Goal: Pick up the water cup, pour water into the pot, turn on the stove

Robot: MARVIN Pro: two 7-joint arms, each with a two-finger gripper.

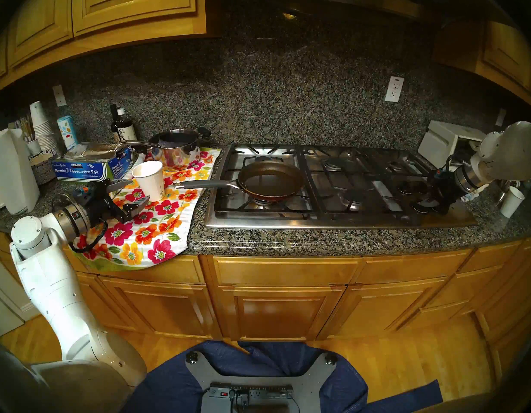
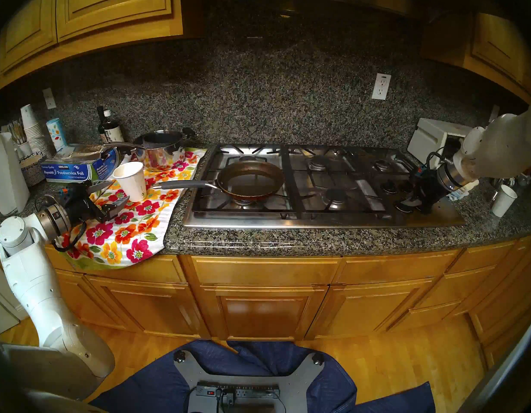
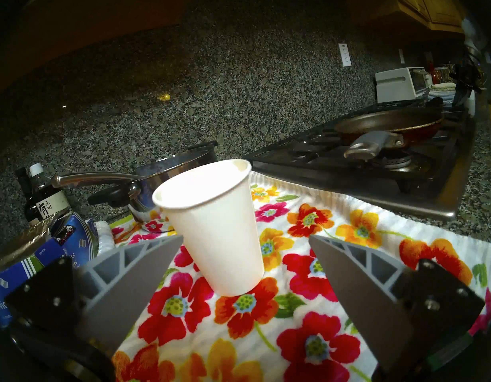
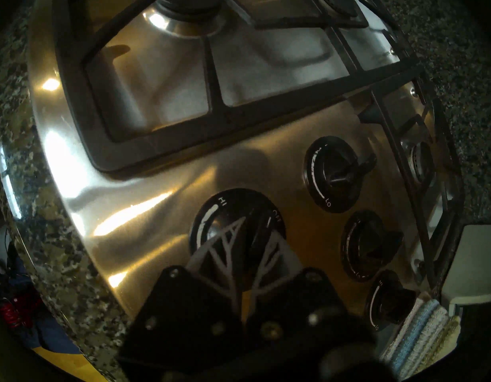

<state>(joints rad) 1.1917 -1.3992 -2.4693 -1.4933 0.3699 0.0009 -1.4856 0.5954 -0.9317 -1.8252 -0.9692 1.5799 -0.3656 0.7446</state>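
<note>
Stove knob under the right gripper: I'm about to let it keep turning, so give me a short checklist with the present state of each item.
1. Right gripper shut on the front knob: ok, the fingers are pinched over its grip bar.
2. Frying pan on the stove, on the front left burner: ok.
3. Water in the pan: cannot tell; the inside looks glossy but dark.
4. Paper cup upright on the floral towel: ok.
5. Left gripper open and clear of the cup: ok, a finger on either side, not touching.
6. This knob drives the pan's burner: cannot tell; no flame is visible.
</note>
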